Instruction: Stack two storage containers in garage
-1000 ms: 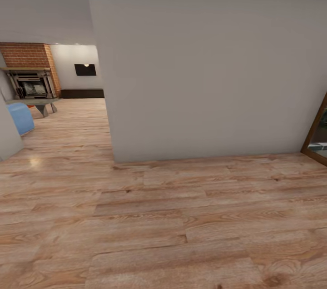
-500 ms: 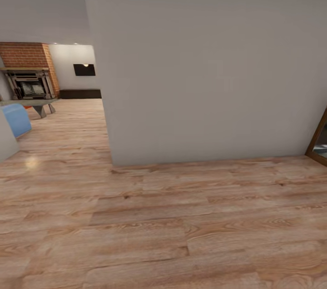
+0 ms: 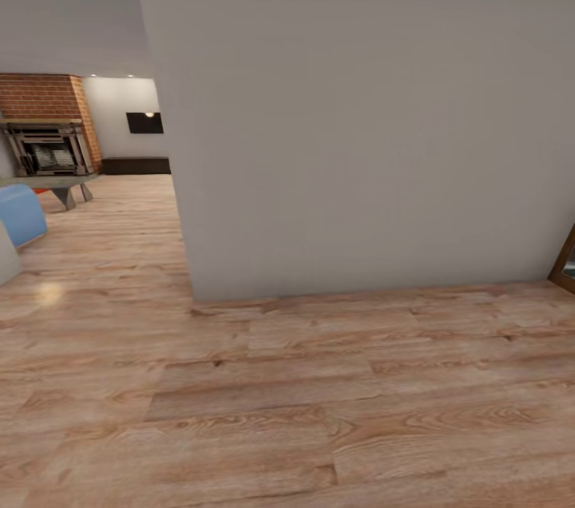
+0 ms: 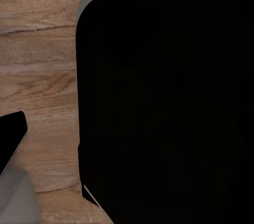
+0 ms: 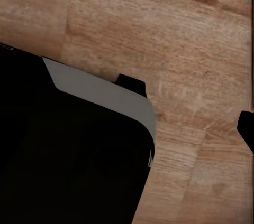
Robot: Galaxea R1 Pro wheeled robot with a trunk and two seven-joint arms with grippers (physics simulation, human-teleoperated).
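Compared with the earlier head pictures, the scene is spread outward, so the camera has moved, not the things; less of the blue sofa and of the wood-framed door is now seen.

From the head view, a broad grey-white wall [image 3: 359, 132] is seen straight ahead, meeting a light wood-plank floor [image 3: 287, 396] along its base. Past the wall's left corner, the living room [image 3: 88, 172] is seen further off. A red brick fireplace [image 3: 44, 132] stands at its back. A low table [image 3: 60, 184] is placed in front of it, and the rounded end of the blue sofa [image 3: 20, 212] is cut by the picture's left edge. A small dark panel [image 3: 144, 123] is mounted on the far pale wall. At the right edge, a sliver of the wood-framed door [image 3: 565, 260] is caught. The storage containers cannot be made out anywhere in this view.

From the left wrist view, a large black body with a grey rim [image 4: 164, 102] is seen over the plank floor. Whether the left jaws are open or closed cannot be told.

From the right wrist view, a black body with a grey rim [image 5: 74, 150] is seen over the same wood planks. The state of the right jaws cannot be told either.
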